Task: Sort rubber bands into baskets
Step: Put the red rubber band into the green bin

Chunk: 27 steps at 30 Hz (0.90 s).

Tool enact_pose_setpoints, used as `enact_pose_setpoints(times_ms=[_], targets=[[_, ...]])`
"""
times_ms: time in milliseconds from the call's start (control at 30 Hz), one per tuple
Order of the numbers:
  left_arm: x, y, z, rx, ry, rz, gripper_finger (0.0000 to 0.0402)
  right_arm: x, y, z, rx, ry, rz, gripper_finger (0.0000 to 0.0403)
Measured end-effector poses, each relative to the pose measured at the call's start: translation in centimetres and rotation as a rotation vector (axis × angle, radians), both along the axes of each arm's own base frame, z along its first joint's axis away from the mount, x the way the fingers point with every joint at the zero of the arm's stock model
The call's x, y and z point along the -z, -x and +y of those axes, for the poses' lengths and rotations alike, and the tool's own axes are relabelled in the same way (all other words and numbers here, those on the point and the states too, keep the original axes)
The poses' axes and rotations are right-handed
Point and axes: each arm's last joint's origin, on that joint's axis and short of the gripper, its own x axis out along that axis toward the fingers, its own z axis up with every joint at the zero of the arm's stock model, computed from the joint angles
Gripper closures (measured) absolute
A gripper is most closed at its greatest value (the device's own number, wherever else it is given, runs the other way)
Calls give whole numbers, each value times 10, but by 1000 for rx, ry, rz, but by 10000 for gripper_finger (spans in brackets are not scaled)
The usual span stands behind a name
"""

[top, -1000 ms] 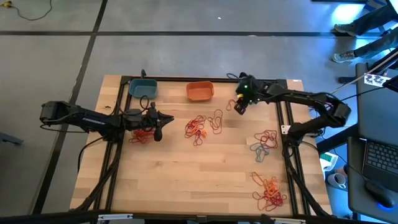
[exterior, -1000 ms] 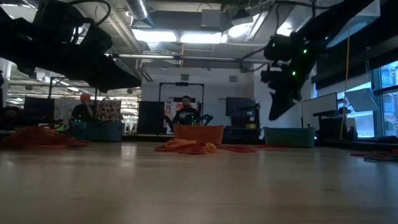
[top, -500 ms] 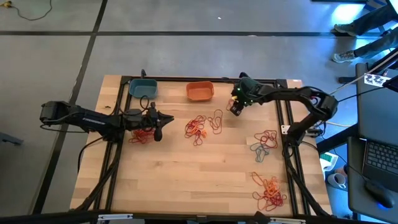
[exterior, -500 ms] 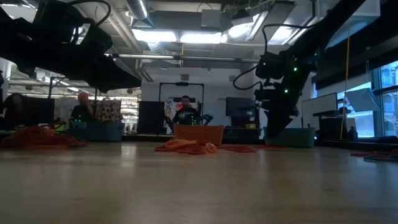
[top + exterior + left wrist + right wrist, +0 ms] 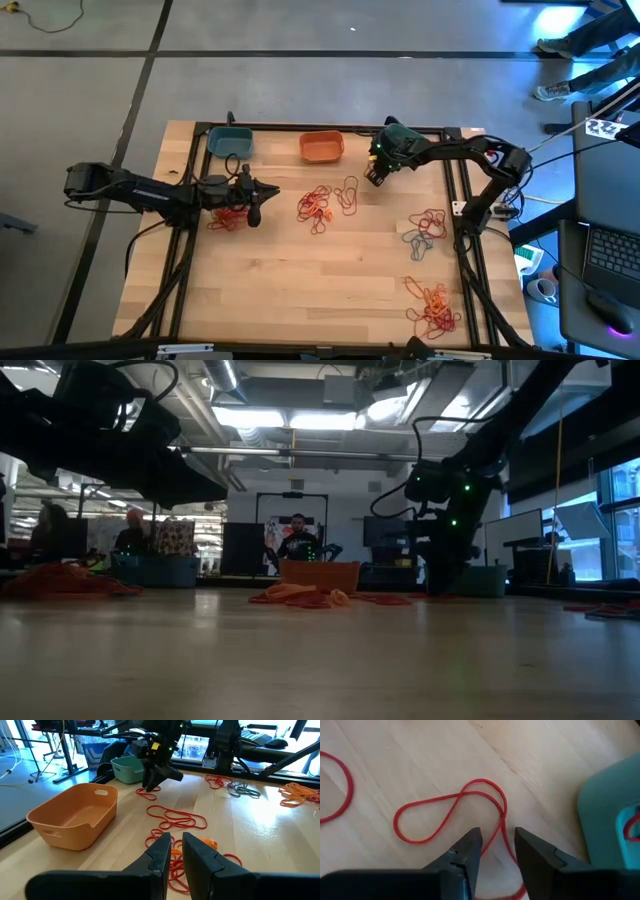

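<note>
Rubber bands [image 5: 318, 205] lie in loose heaps across the desk [image 5: 300, 290]: red and orange ones at the centre, a red heap [image 5: 228, 218] at nine o'clock under the left arm, a red and grey-teal tangle [image 5: 424, 232] at three o'clock, an orange pile [image 5: 433, 306] at five o'clock. The baskets stand along the far edge, a teal basket [image 5: 230, 142] at eleven o'clock, the orange basket [image 5: 322, 147] at twelve, and a second teal basket [image 5: 130, 769] behind the right arm, seen from the left wrist; it appears to hold a red loop already, though only a sliver shows.

The right claw [image 5: 376, 174] is low at one o'clock, nose down over a twisted red band [image 5: 455, 812] lying flat on the wood just beside that teal tub. Its fingers [image 5: 465, 851] stand spread, one on each side of a strand, nothing pinched yet. It is likely placed so that closing will catch a single band rather than a clump, with a short carry to the tub.

The left claw [image 5: 256, 205] waits at nine o'clock above the red heap, its fingers [image 5: 162, 854] nearly pressed together with a thin gap and nothing between them, kept clear of the working arm.
</note>
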Motion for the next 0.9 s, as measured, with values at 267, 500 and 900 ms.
enact_pose_setpoints(times_ms=[267,500,900], targets=[[0,0,0,0,0,0,357,3,-1,0,-24,-5,11,356],[0,0,0,0,0,0,357,3,-1,-1,-51,17,19,394],[0,0,0,0,-1,0,357,-34,8,5,-63,94,-47,397]])
